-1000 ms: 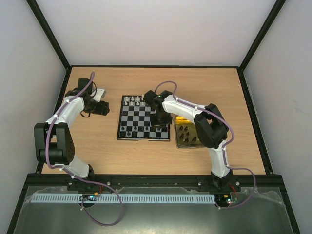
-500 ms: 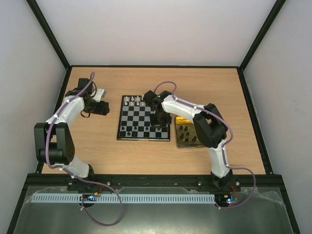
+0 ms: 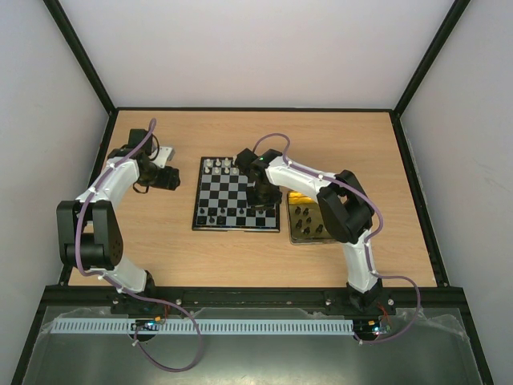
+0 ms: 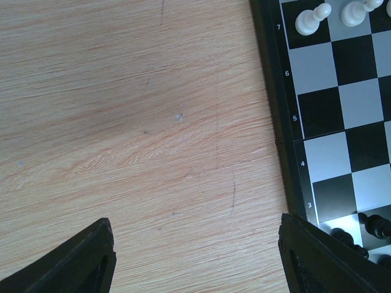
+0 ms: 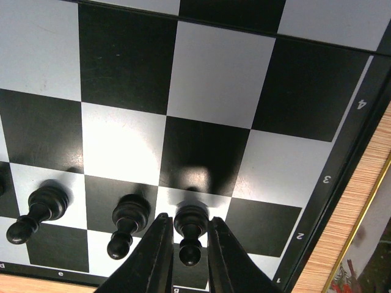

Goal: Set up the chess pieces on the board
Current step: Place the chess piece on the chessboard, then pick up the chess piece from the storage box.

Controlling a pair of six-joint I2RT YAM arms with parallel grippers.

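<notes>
Top view: the board (image 3: pixel 232 192) lies mid-table (image 3: pixel 345 144), between the two arms. White chessmen (image 3: pixel 218 166) stand along its far edge, left part; black chessmen (image 3: pixel 218 215) stand along the near edge. The right gripper (image 3: pixel 258 210) points down over the board's near right corner. Just right of the board is a yellow-lined tin (image 3: pixel 300 198) with several black pieces (image 3: pixel 304 215) in it. The left gripper (image 3: pixel 173 180) sits low over bare wood, left of the board and apart from it.

Left wrist view: left gripper (image 4: pixel 195 226) released, fingers (image 4: pixel 79 262) spread wide, nothing between them but wood. The board's left rim runs down the right side of the view. Two white pawns (image 4: pixel 308 19) at the top right, black men (image 4: pixel 376 226) at the bottom right.

Right wrist view: the right gripper (image 5: pixel 187 221) straddles one black pawn (image 5: pixel 190 235) that stands on a light square in the near rows. The jaws are narrow and close on either side of it; whether they pinch it or have let go, I cannot tell. Two neighbouring pawns (image 5: pixel 127 224) stand to its left in the same row. The tin's yellow edge shows at the lower right.
</notes>
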